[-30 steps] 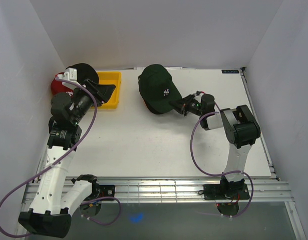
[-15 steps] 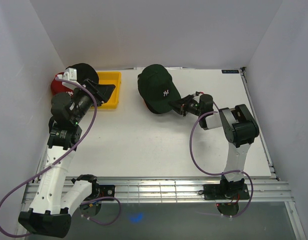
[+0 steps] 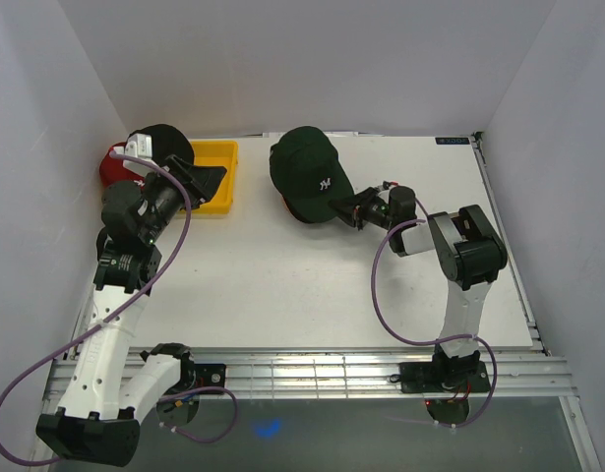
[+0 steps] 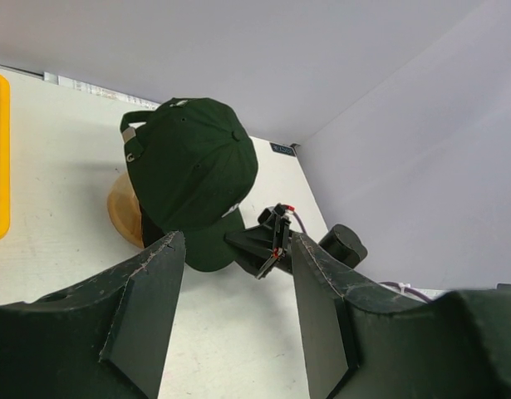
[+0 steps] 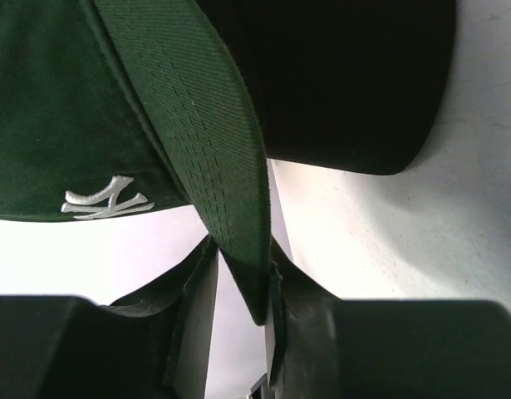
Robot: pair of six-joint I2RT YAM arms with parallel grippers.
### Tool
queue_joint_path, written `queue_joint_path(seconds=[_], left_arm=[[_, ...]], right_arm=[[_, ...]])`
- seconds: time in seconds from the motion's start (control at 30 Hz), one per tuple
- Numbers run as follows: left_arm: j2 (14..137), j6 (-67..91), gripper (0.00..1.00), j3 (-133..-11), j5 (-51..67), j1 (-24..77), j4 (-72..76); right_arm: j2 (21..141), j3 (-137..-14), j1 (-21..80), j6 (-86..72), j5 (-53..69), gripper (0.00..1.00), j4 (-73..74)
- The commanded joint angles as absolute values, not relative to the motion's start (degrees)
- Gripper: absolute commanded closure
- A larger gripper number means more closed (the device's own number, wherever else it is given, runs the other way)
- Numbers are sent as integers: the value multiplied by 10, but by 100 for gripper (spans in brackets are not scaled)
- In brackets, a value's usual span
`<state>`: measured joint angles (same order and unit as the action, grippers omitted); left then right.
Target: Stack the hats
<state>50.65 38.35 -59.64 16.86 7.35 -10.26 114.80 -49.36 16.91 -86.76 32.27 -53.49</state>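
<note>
Green cap point(image 3: 307, 177) sits on the black cap point(image 5: 346, 83) on the stand point(image 4: 120, 214), its brim nipped in our right gripper's point(image 3: 349, 208) near-closed fingers, seemingly being seated, so next we'd release and retreat, while the left gripper point(image 3: 200, 178) gapes empty over the tray point(image 3: 223, 155).

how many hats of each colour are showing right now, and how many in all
dark green hat: 1
black hats: 2, one next to the red hat, the other under the green one
red hat: 1
total: 4 hats
</note>
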Motion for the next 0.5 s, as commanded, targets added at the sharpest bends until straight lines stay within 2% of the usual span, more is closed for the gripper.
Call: queue_joint_path(seconds=[0.0,0.13,0.47], left_arm=[[509,376,36,-614,159,76,-114],[509,376,36,-615,158,76,-113],[510,376,36,-620,157,76,-118]], right_arm=[[1202,-455,185,-837,290,71,-324],[1204,-452,188,-838,288,68,-326],[1209,-446,192,-842,287,69,-329]])
